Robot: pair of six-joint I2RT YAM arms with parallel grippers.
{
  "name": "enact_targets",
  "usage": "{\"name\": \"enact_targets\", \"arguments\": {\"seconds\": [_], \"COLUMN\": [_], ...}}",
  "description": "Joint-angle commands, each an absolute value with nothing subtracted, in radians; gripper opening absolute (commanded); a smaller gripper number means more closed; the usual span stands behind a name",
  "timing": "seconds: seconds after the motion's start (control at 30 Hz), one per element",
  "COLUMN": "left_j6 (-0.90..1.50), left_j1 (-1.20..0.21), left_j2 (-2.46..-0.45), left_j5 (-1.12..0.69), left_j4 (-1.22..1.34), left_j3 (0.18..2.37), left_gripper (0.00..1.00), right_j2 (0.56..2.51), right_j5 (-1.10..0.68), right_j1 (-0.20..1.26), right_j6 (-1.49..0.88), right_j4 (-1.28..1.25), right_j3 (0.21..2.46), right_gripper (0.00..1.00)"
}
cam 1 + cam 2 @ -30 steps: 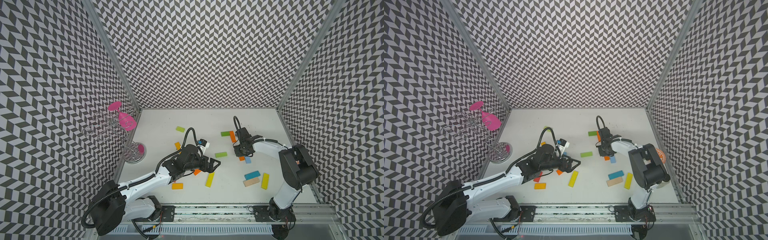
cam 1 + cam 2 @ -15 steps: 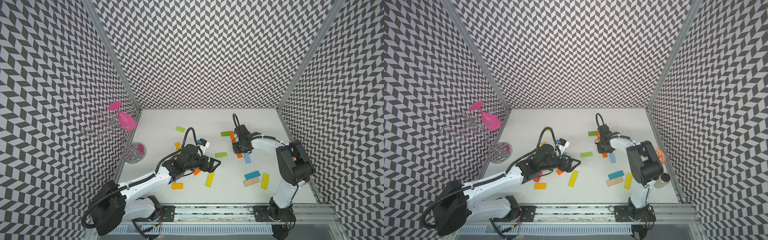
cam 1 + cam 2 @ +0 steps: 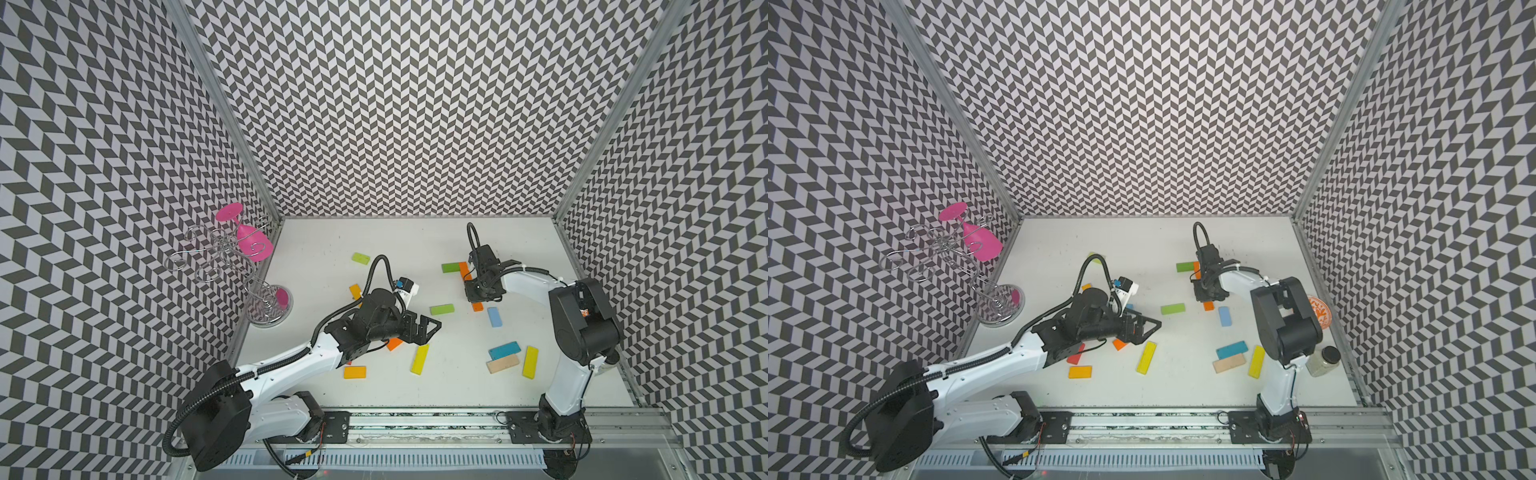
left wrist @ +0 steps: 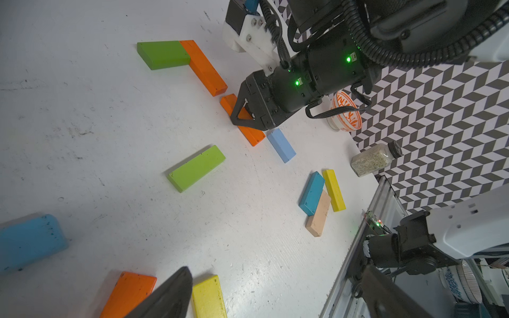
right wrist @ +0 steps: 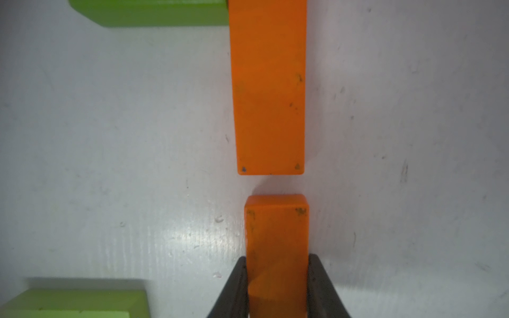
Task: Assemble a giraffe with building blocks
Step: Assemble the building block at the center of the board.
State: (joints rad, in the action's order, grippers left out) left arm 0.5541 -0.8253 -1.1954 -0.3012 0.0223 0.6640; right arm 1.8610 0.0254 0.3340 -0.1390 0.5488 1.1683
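Note:
My right gripper [image 5: 276, 275] is shut on an orange block [image 5: 276, 242] low over the table, its sides pinched between the fingers [image 5: 237, 286]. That block lies end to end with a second orange block [image 5: 270, 82], a small gap between them. The second block's far end meets a green block [image 5: 154, 12], forming an L [image 3: 457, 268]. In both top views the right gripper [image 3: 482, 297] covers most of the held block [image 3: 1208, 306]. My left gripper [image 3: 430, 328] hovers open and empty near a yellow block [image 3: 420, 359] and an orange block [image 3: 395, 343].
Loose blocks lie around: green [image 3: 441, 309], light blue [image 3: 494, 317], teal [image 3: 504, 350], tan [image 3: 503, 365], yellow [image 3: 530, 362], orange [image 3: 354, 372], lime [image 3: 360, 258]. A wire rack with a pink glass [image 3: 245, 245] stands left. A bowl [image 3: 1318, 311] and jar [image 3: 1320, 361] stand right.
My right arm has reached farther back, carrying the held orange block toward the end of the second orange block. The left arm has stayed still and open.

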Motion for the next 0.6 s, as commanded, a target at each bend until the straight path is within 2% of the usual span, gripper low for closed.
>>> {"name": "enact_targets", "arguments": {"seconds": [0.0,0.57], "left_j6": [0.547,0.545], "left_j1": [-0.83,-0.829], "left_j2": [-1.18,-1.196], "left_j5": [-0.288,-0.288], "left_j4": [0.026,0.031], "left_j3": [0.679,0.683], "left_gripper": [0.97,0.97], "right_j2": [1.893,1.917], "right_j5": [0.017,-0.009], "right_j1": [0.327,0.33], "right_j6": [-0.141,-0.148], "right_j4": [0.537,0.532], "right_j3": [1.185,1.192], "right_gripper": [0.29,0.33]}}
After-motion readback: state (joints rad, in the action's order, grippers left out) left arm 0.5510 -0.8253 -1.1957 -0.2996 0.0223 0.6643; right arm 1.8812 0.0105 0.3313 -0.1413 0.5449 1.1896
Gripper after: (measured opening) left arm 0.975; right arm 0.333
